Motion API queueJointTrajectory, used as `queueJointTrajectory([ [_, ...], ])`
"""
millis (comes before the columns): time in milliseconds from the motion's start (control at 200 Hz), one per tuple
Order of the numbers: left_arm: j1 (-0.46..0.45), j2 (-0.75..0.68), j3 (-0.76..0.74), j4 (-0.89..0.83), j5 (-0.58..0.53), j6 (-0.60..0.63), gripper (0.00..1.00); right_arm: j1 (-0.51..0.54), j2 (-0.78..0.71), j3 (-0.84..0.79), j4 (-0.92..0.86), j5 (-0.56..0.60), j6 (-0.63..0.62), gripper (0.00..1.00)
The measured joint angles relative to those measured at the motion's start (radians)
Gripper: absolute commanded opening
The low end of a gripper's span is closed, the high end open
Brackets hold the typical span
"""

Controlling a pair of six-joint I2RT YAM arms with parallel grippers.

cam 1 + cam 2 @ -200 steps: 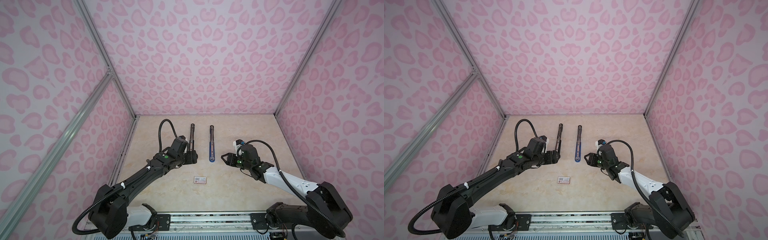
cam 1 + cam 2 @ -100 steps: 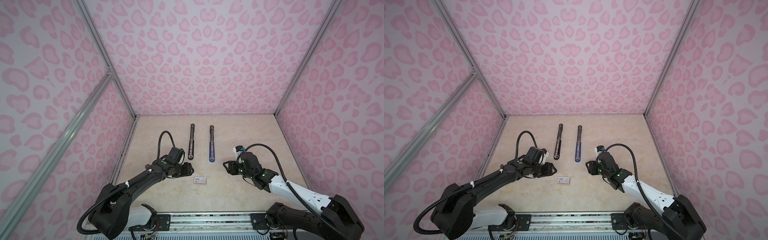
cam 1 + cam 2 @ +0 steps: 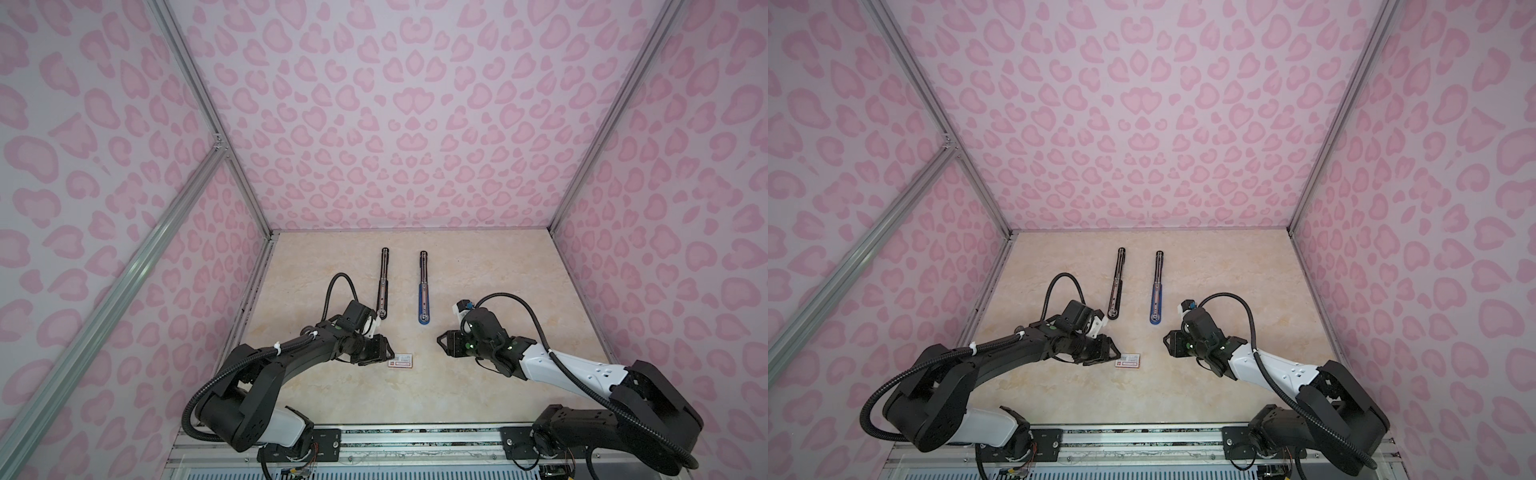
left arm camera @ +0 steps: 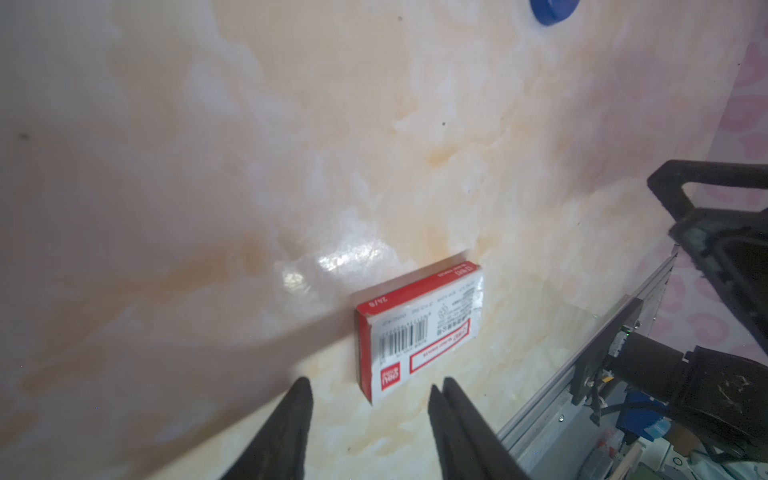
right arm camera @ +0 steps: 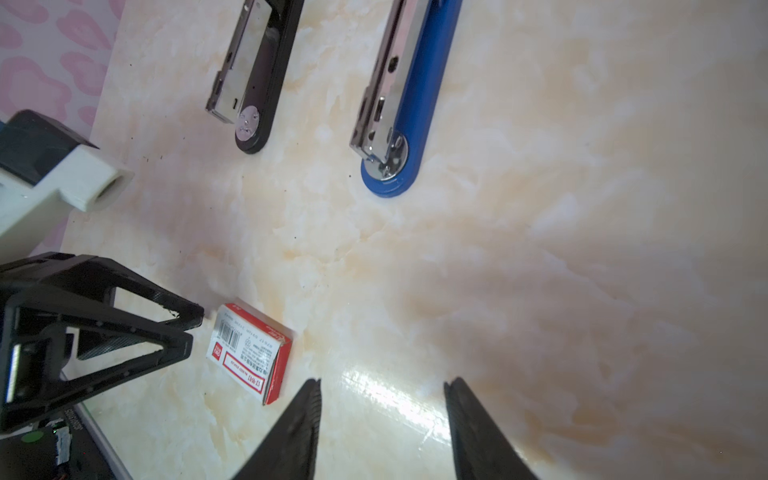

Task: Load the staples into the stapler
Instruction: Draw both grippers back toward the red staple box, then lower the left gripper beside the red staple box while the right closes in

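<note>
Left gripper [image 4: 369, 386]: jaws parted, clamping nothing; fingertips [image 4: 297, 415] at the near end of the box; 
box [image 4: 419, 332]: small, white with red label and barcode; flat on the table [image 4: 208, 166], just ahead of those tips; not held; 
staples: none in view; probably inside the box; 
handling, as judged: a light card sleeve, crushable, apt to slide on the glossy top; take it across its narrow sides with gentle pressure; the strips inside should be stiff but snap apart easily; 
right gripper [image 5: 382, 386]: jaws apart, empty; faces the box from its far end, a gap between; 
beyond both tools: black stapler [image 5: 253, 83] and blue stapler [image 5: 415, 104], opened flat, side by side, not touching.
</note>
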Motion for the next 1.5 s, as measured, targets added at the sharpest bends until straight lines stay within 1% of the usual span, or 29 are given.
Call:
queueJointTrajectory([
  [115,-0.015,0.019,0.009,0.015,0.009,0.000,0.38,0.005,0.010,0.000,0.000,0.000,0.005,0.50],
  [145,-0.019,0.022,0.011,0.018,0.010,0.000,0.37,0.005,0.011,0.000,0.000,0.000,0.005,0.50],
  [160,-0.021,0.024,0.012,0.019,0.010,0.000,0.33,0.005,0.013,0.000,0.000,0.000,0.005,0.50],
  [215,-0.025,0.035,0.017,0.024,0.013,0.000,0.27,0.006,0.018,0.000,0.000,0.000,0.005,0.50],
  [315,-0.032,0.059,0.024,0.027,0.013,-0.002,0.23,0.012,0.036,0.000,0.000,-0.001,0.009,0.49],
  [365,-0.034,0.070,0.029,0.029,0.013,-0.001,0.19,0.019,0.047,0.003,0.001,-0.002,0.013,0.49],
  [395,-0.035,0.075,0.033,0.029,0.013,-0.002,0.14,0.025,0.053,0.006,0.002,-0.003,0.013,0.49],
  [515,-0.040,0.086,0.051,0.032,0.013,-0.004,0.06,0.046,0.082,0.015,0.013,-0.003,0.017,0.49],
  [645,-0.041,0.091,0.073,0.042,0.013,-0.008,0.03,0.065,0.108,0.023,0.024,-0.003,0.023,0.48],
  [875,-0.041,0.139,0.135,0.071,0.010,-0.020,0.04,0.072,0.121,0.037,0.039,0.005,0.031,0.48],
  [910,-0.041,0.146,0.143,0.071,0.009,-0.023,0.09,0.072,0.121,0.042,0.038,0.005,0.031,0.48],
  [1025,-0.041,0.150,0.155,0.070,0.005,-0.026,0.32,0.083,0.119,0.050,0.035,0.015,0.031,0.50],
  [1060,-0.041,0.141,0.154,0.065,0.002,-0.027,0.35,0.089,0.118,0.052,0.034,0.016,0.030,0.50],
  [1080,-0.041,0.136,0.153,0.062,0.001,-0.027,0.41,0.092,0.117,0.053,0.032,0.016,0.030,0.50],
  [1115,-0.041,0.119,0.146,0.057,-0.002,-0.026,0.44,0.098,0.117,0.055,0.030,0.016,0.027,0.50],
  [1255,-0.041,0.055,0.100,0.026,-0.014,-0.026,0.46,0.111,0.124,0.055,0.026,0.018,0.022,0.50],
  [1385,-0.045,0.037,0.051,-0.003,-0.014,-0.023,0.46,0.129,0.145,0.061,0.028,-0.004,0.012,0.49],
  [1500,-0.056,0.037,0.037,-0.013,-0.013,-0.023,0.42,0.155,0.185,0.076,0.045,-0.031,0.004,0.43],
])
